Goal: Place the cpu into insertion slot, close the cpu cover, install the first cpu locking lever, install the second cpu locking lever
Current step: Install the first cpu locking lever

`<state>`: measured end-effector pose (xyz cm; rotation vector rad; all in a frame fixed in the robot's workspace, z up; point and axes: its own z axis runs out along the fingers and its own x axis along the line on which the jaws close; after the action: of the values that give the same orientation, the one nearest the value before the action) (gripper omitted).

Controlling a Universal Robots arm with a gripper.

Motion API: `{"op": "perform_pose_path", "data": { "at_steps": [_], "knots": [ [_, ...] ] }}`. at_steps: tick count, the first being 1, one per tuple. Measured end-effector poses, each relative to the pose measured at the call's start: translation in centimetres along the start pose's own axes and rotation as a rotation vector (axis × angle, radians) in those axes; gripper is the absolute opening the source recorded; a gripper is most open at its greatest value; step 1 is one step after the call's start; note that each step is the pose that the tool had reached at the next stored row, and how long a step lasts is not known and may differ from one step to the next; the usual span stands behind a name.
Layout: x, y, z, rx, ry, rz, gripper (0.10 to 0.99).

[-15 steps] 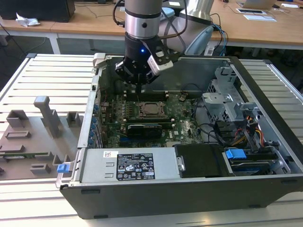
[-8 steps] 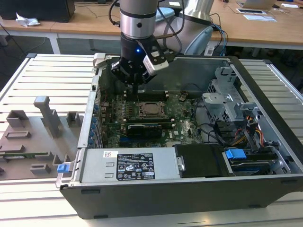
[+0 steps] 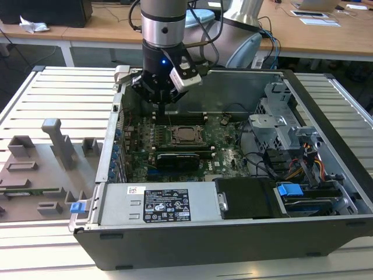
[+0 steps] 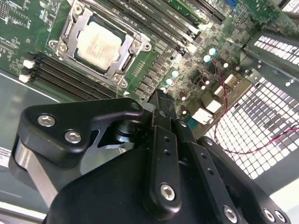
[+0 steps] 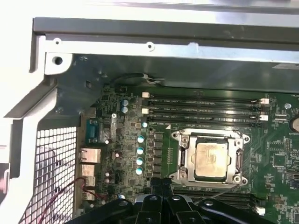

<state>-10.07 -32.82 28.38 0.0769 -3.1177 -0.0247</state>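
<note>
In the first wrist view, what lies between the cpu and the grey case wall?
Long black memory slots lie between the cpu and the case wall, in the first wrist view.

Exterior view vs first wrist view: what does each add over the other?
Exterior view adds: power supply, drive cage, and a grey fixture plate beside the case, on the exterior view's left. First wrist view adds: rear ports and the mesh back panel. Shared: cpu framed by the flat-lying cover, memory slots, and the gripper over the board.
</note>
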Motion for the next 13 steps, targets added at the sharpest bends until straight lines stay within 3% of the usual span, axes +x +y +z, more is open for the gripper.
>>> {"op": "perform_pose_path", "data": {
  "at_steps": [5,9,13],
  "knots": [
    [0.11,1.34,0.07,0.0,0.0,0.0,0.106],
    [0.03,3.08,0.19,0.0,0.0001,0.0,0.106],
    [-0.03,3.91,0.89,0.0,0.0001,0.0,0.106]
  ]
}}
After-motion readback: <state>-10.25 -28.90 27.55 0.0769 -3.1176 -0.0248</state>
